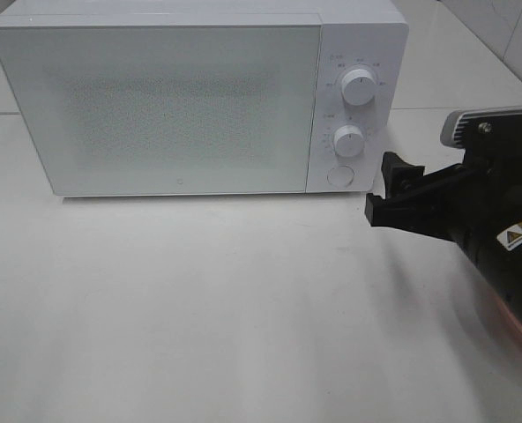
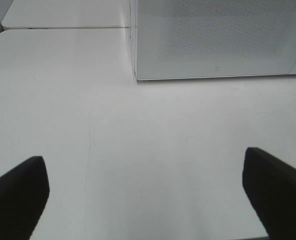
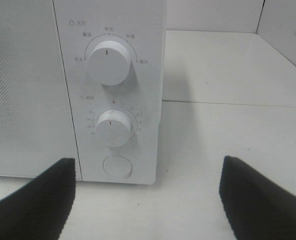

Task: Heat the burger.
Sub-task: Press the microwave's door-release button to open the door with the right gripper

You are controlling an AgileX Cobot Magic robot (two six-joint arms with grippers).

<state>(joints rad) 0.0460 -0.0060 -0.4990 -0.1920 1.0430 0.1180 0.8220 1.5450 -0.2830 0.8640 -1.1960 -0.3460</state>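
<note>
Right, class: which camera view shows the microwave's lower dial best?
The right wrist view: the lower dial is close and head-on, with its pointer line and scale marks visible. The exterior high view shows it small, its marks too fine to read. The left wrist view shows only the microwave's door, no dial.

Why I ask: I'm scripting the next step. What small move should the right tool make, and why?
Probably ease the right tool toward the round button: the microwave door is shut, no burger shows, and the open tool sits level with it.
</note>
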